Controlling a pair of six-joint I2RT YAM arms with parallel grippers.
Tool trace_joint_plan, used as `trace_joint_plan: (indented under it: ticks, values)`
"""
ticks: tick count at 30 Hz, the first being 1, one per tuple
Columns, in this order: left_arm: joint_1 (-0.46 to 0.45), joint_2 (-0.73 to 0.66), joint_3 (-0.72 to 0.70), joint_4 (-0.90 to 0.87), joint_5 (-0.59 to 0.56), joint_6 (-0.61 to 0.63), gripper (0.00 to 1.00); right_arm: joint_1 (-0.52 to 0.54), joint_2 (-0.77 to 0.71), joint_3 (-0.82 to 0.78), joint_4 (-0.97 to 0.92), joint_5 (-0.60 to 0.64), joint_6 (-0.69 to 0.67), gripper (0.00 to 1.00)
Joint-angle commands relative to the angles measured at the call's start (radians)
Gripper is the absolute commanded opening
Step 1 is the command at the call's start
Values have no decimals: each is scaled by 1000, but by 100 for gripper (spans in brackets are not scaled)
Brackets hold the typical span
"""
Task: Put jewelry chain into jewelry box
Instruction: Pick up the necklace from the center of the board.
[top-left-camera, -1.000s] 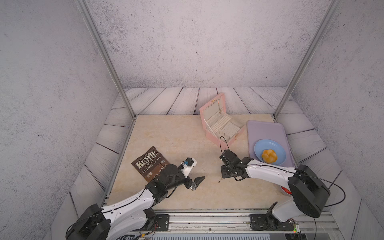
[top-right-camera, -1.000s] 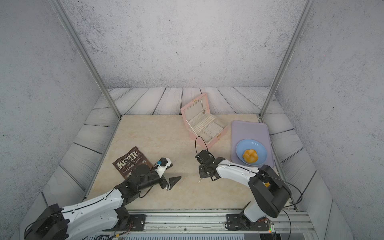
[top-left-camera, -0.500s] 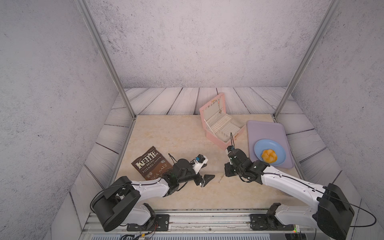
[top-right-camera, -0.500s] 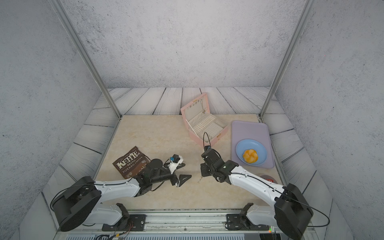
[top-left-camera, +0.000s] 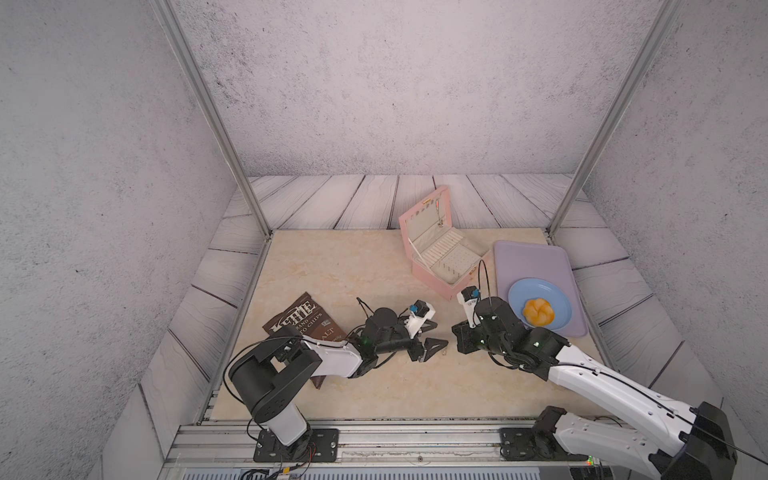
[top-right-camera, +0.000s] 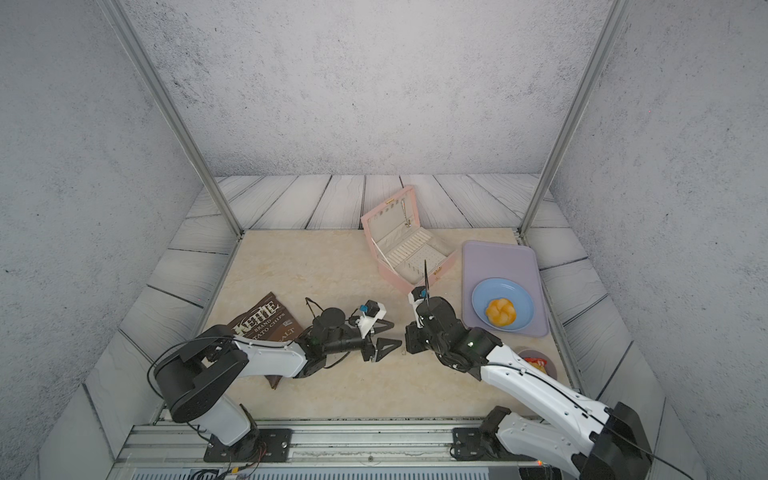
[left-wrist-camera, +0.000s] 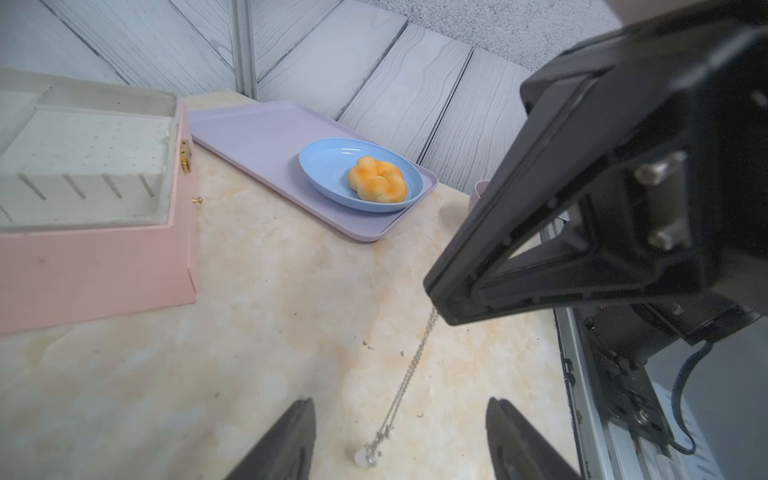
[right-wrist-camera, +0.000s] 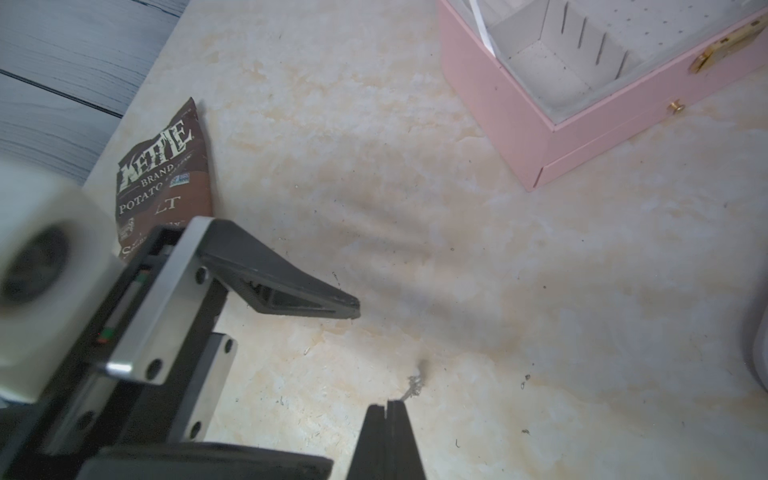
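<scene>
**On the bench (left-wrist-camera: 249, 353): jewelry chain (left-wrist-camera: 410, 370) pinched by one end**

Nearly straight, its long axis runs from the closed right pincer (right-wrist-camera: 384, 409), gripping one end, toward the charm (left-wrist-camera: 368, 457), seemingly resting between the parted jaws of the left pincer (left-wrist-camera: 399, 405). Advise closing squarely on the charm. Well apart stands the jewelry box (top-left-camera: 432, 282).
</scene>
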Motion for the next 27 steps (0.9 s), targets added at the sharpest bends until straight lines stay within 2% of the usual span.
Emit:
trace_joint_plan:
  ticks: [1, 8, 14, 20, 27]
  values:
    - [-8, 35, 34, 47, 44, -11, 65, -2, -41, 19, -19, -24, -25, 0]
    - [-13, 98, 73, 54, 65, -22, 56, -2, -73, 30, -22, -23, -36, 0]
    - [-13, 154, 76, 49, 40, 4, 51, -2, -88, 46, -28, -13, -42, 0]
    - [-17, 197, 85, 77, 69, -6, 39, -2, -108, 61, -20, -13, -40, 0]
    - [-18, 249, 121, 81, 49, 1, 41, -2, -120, 74, -18, 15, -48, 0]
